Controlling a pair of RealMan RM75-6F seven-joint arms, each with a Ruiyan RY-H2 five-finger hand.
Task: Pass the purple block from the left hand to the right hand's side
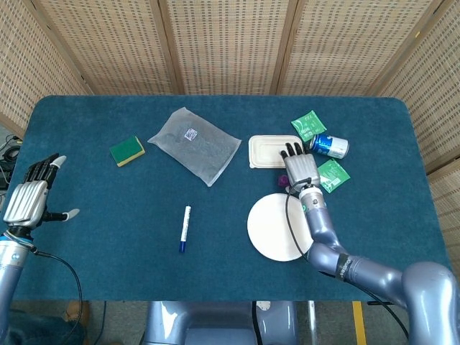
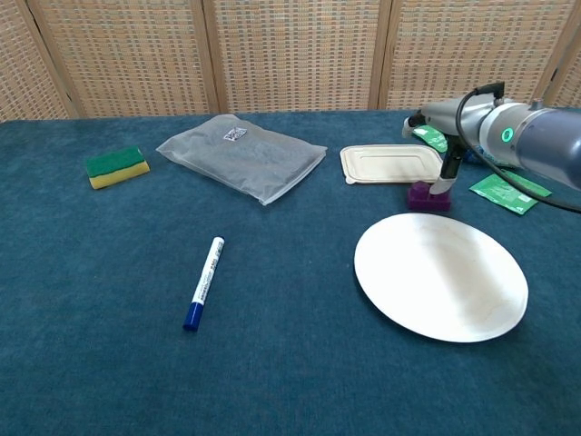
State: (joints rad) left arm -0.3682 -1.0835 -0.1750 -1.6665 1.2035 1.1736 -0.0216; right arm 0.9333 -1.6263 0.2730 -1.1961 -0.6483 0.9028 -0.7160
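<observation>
The purple block [image 2: 425,196] sits on the blue table cloth just behind the white plate [image 2: 440,277]; the head view shows only a sliver of the block [image 1: 281,185] beside my right hand [image 1: 300,168]. Right hand [image 2: 451,123] hovers over the block with fingers spread and holds nothing; one finger [image 2: 448,171] hangs down by the block's right top corner. My left hand [image 1: 29,199] is at the table's far left edge, fingers apart and empty.
A lidded white tray [image 2: 390,164] lies right behind the block. Green packets [image 2: 504,191] and a can [image 1: 329,146] are to the right. A plastic bag [image 2: 241,156], a sponge [image 2: 116,167] and a marker [image 2: 203,282] lie to the left.
</observation>
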